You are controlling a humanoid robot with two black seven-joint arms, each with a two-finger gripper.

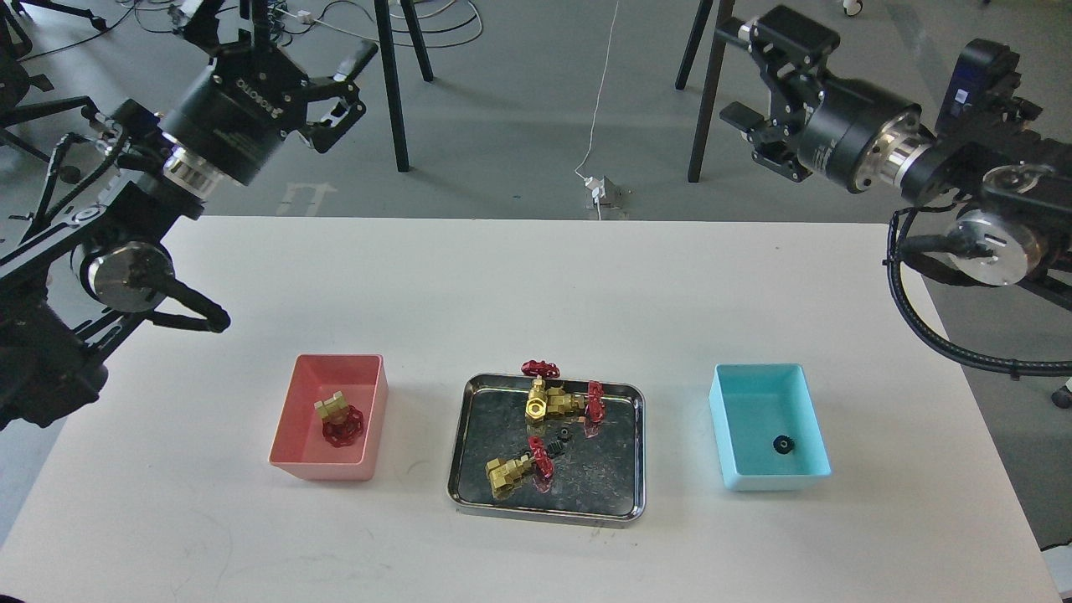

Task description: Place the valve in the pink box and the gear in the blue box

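Observation:
One valve (337, 419), brass with a red handwheel, lies in the pink box (289, 448) at the left. One tiny black gear (782, 445) lies in the blue box (733, 469) at the right. Three more valves (548, 404) and two more gears (565, 435) lie in the steel tray (636, 469) between the boxes. My left gripper (280, 38) is open and empty, high above the table's far left. My right gripper (739, 75) is open and empty, high above the far right.
The boxes and the tray stand in a row on the white table (536, 285). Beyond the table's far edge are stand legs (708, 92), cables and a white plug (599, 188) on the grey floor.

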